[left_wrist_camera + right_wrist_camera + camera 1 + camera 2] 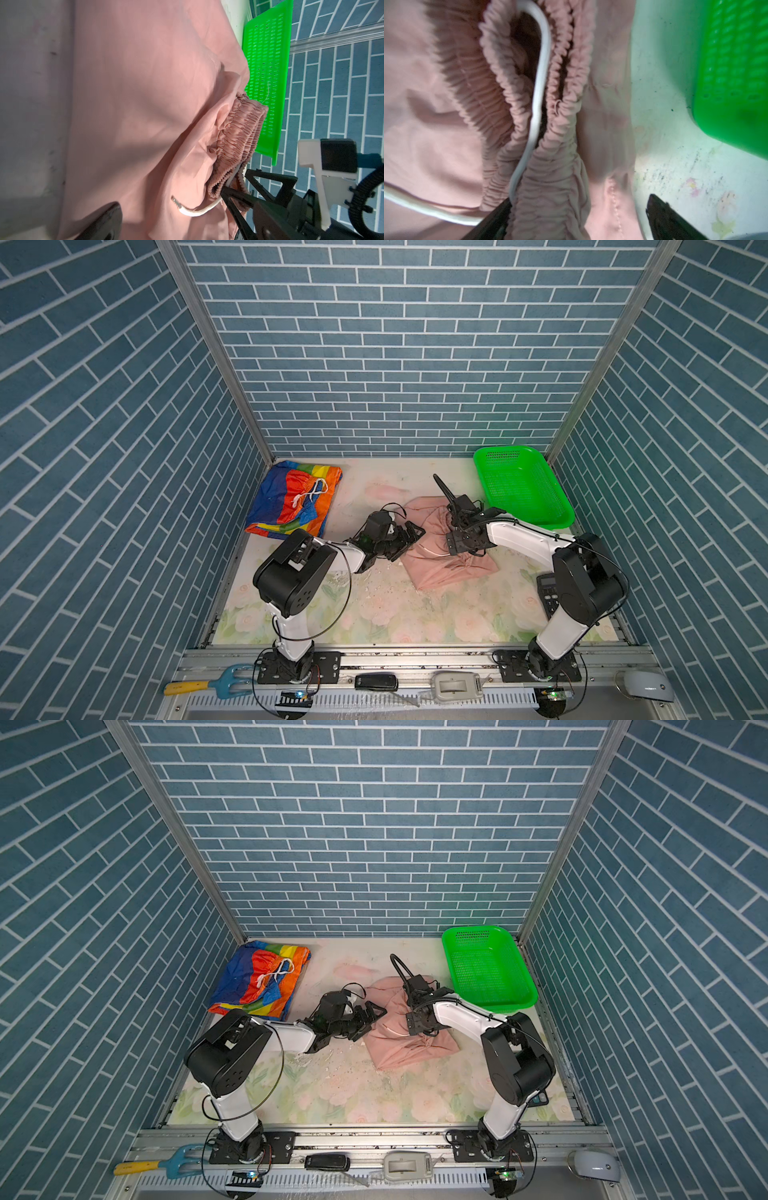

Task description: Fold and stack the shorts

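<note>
In both top views, the pink shorts [440,568] are seen bunched mid-bench, with the left hand [409,541] spread wide at their edge. From the left wrist view, they are judged limp and light. In the right wrist view, the right hand [581,214] is spread wide astride the gathered waistband [550,166], judged the firmest hold.

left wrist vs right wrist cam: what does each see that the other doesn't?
Left wrist only: blue brick wall, a metal cord tip, the right arm's white camera mount. Right wrist only: the dark gap inside the waistband folds. Both: pink shorts, white drawstring, green basket, and the right gripper, open, straddling the waistband.
</note>
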Robot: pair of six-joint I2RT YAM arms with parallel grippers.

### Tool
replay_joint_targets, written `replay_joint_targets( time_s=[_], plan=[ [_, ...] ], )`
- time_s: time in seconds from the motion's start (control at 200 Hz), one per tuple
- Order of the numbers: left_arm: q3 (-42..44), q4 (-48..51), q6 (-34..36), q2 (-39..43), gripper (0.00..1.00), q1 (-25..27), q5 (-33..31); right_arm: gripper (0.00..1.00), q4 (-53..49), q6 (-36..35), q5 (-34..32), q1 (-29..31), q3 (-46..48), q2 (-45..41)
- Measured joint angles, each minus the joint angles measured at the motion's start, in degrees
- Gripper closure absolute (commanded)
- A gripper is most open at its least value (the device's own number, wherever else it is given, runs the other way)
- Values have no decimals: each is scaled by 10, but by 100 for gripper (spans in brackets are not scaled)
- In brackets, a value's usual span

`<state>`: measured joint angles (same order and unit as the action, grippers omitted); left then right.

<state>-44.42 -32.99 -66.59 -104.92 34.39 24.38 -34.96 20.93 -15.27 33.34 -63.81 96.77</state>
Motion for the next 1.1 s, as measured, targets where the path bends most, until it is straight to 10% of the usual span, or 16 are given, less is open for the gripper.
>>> replay_joint_targets(
  time_s=[0.67, 1.1],
  plan=[
    [-205, 90, 27, -83, 0, -31, 3, 1, 31, -12, 20, 40, -40, 5],
    [-215, 104, 45, -130, 0, -102, 11, 1, 45, -18, 20, -43, 46, -5]
  ],
)
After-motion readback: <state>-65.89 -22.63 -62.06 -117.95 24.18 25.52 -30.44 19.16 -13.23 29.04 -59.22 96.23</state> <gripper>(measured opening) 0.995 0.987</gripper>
